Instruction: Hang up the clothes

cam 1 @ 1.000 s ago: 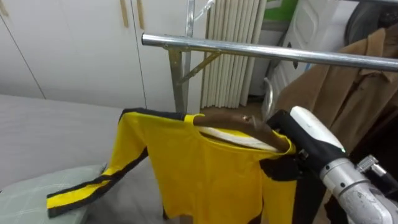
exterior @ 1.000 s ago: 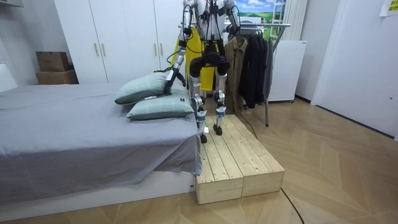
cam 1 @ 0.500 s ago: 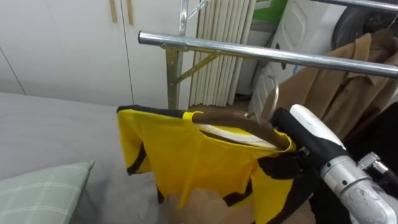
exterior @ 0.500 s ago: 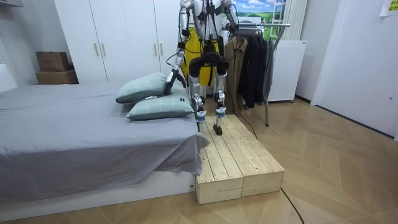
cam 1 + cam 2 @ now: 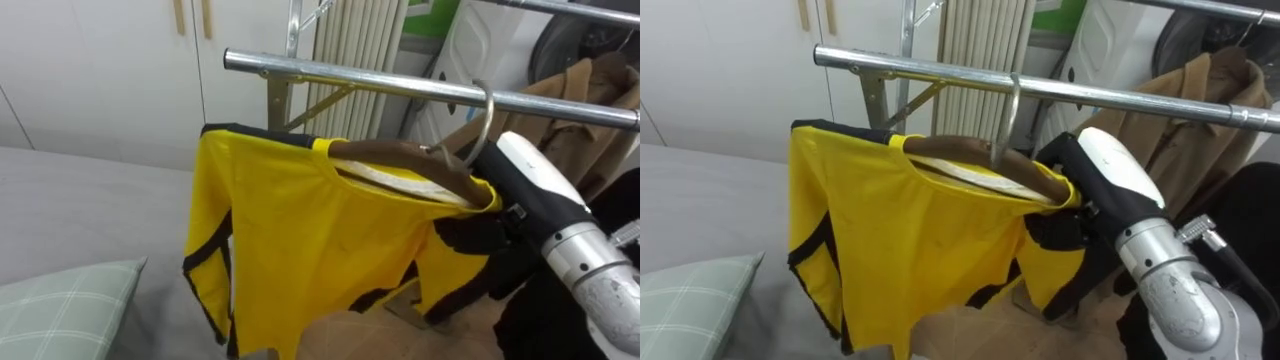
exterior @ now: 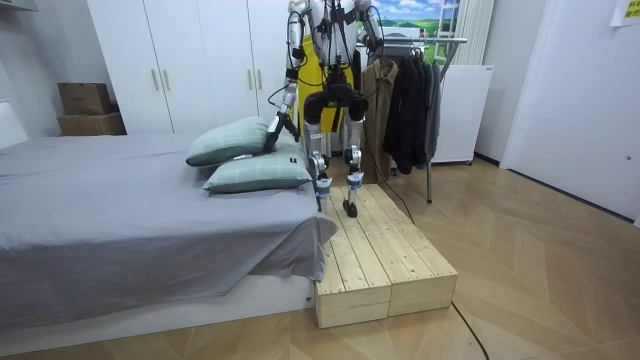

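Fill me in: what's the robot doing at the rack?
Standing on a wooden platform by the bed, it holds a yellow shirt on a wooden hanger up at the metal rail, right hand at the hanger's right end. The hook crosses the rail; whether it's seated, can't tell. Left hand hangs near the pillows.

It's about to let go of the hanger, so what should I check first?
1. The hanger hook is over the rail: crosses it, seating cannot tell.
2. The yellow shirt sits on the wooden hanger: ok.
3. The brown coat is clear of the hook: ok.
4. The right hand grips the hanger's end: ok.
5. Robot stands on the wooden platform: ok.
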Controlling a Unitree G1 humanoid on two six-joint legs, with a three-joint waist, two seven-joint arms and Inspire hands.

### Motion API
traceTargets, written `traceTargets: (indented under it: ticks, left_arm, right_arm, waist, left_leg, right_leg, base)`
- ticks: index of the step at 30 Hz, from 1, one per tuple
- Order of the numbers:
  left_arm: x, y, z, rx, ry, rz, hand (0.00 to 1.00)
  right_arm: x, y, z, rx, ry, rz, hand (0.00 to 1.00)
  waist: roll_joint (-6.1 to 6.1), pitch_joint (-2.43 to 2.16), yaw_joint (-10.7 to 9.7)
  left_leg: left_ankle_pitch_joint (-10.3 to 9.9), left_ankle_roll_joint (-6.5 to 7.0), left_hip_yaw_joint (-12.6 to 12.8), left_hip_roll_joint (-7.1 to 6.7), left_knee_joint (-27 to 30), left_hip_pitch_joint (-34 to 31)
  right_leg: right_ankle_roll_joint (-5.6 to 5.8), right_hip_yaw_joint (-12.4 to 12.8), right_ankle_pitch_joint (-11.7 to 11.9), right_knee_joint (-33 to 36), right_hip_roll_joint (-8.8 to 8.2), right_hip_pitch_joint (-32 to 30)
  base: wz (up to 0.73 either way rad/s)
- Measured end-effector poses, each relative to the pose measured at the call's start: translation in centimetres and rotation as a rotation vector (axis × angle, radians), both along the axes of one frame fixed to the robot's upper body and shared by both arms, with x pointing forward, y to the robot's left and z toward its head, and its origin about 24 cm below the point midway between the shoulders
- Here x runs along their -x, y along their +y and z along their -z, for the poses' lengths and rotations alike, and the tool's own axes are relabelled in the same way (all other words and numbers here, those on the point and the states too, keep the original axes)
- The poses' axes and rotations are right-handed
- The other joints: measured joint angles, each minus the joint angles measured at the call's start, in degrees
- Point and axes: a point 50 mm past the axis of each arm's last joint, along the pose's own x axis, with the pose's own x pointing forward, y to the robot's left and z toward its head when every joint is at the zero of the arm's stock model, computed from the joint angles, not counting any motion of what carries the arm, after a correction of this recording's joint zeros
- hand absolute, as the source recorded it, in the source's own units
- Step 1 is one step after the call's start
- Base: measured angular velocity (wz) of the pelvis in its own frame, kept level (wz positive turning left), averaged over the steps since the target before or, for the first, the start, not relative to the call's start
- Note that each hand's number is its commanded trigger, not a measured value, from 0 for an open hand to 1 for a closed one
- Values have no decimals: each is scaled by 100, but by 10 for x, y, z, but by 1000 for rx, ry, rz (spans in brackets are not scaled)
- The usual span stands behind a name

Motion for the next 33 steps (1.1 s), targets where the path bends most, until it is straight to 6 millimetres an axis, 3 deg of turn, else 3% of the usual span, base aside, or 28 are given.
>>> traceTargets:
  ticks: [6,14,23,33]
  left_arm:
    - [0,1,0,-2,-8,5,0]
    - [0,1,0,3,0,30,0]
    - [-2,2,-1,10,-8,42,0]
    - [-6,7,-3,-4,-28,40,0]
  right_arm:
    - [-15,-1,-10,-9,-23,2,100]
    - [-18,-2,-10,-25,-17,1,100]
    - [-24,-18,8,-63,88,37,100]
    - [-32,-34,37,-228,239,59,100]
  waist:
    - [-56,12,14]
    - [-51,14,57]
    - [-53,13,67]
    - [-43,19,64]
  left_leg:
    - [3,5,-37,11,-10,-16]
    - [3,4,-86,20,-59,-34]
    - [5,6,-115,17,-47,-35]
    - [23,-25,-238,49,-43,-1]
  right_leg:
    - [0,-38,21,-101,4,79]
    - [3,-154,28,-193,-1,103]
    - [1,-179,31,-194,-17,120]
    - [-1,-339,32,-199,-14,213]
  base:
    - [4]
    - [2]
    - [0]
    - [6]
